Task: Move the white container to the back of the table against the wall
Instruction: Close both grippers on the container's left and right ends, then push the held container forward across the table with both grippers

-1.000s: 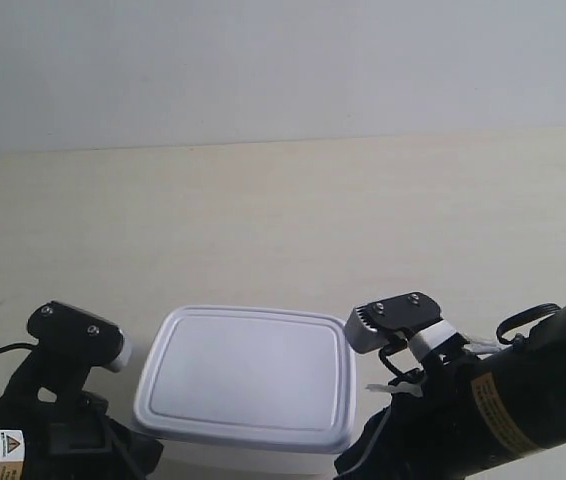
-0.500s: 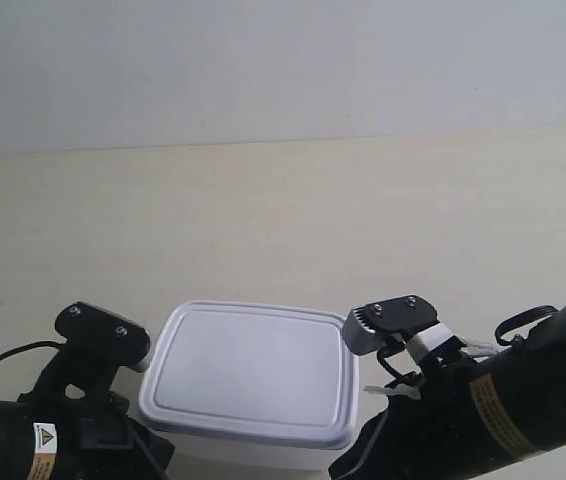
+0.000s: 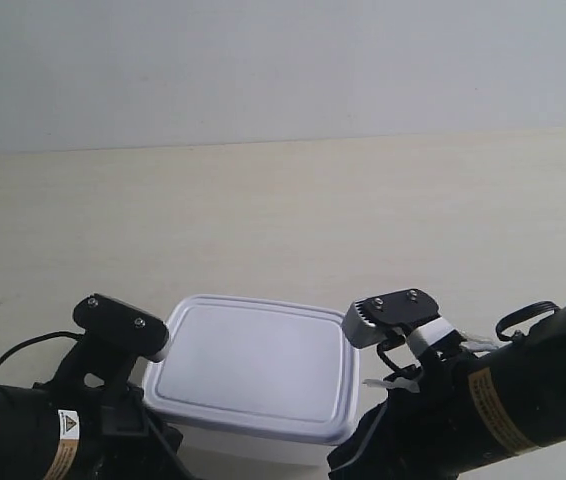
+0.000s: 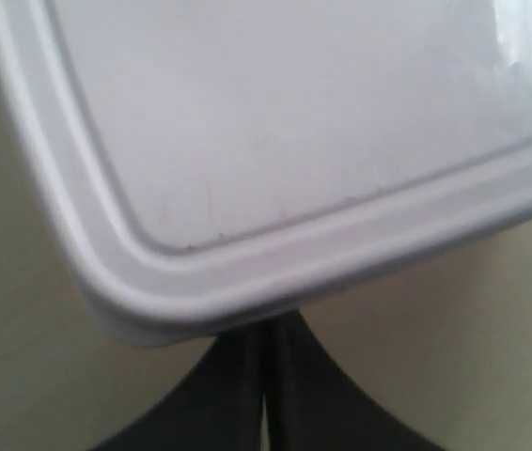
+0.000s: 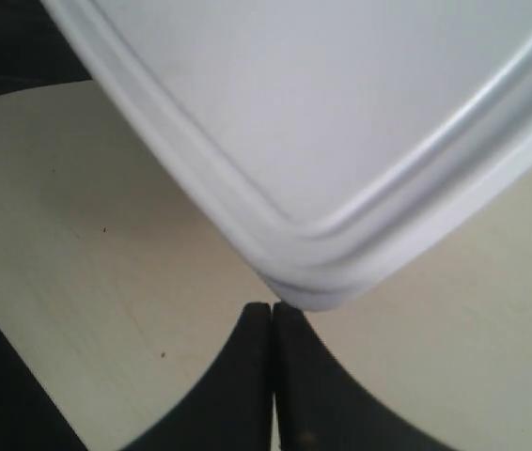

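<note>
- Black and pressed together with only a hairline between them, the fingers of the left hand [image 4: 265, 331] hold nothing. Their tips sit under a rounded corner of the white container [image 4: 275, 141]. The container's overhanging rim hides whether they actually touch its side.
- In the exterior view, the arm at the exterior view's left [image 3: 38, 440] stands close against 1 of the container's 2 near corners. The container rests flat on the worktop [image 3: 363, 220], low in that picture, between the 2 arms.
- A wide band of bare worktop lies between the container and the wall [image 3: 283, 70]. I judge the move barely begun, with almost the whole run to the back left to do.
- The arm at the exterior view's right [image 3: 508, 405] flanks the other near corner.
- The right hand [image 5: 273, 312] is likewise closed to a narrow blade and empty, its tips just at the container's corner. The 2 hands look set to shove the container along the worktop together, not to lift it.
</note>
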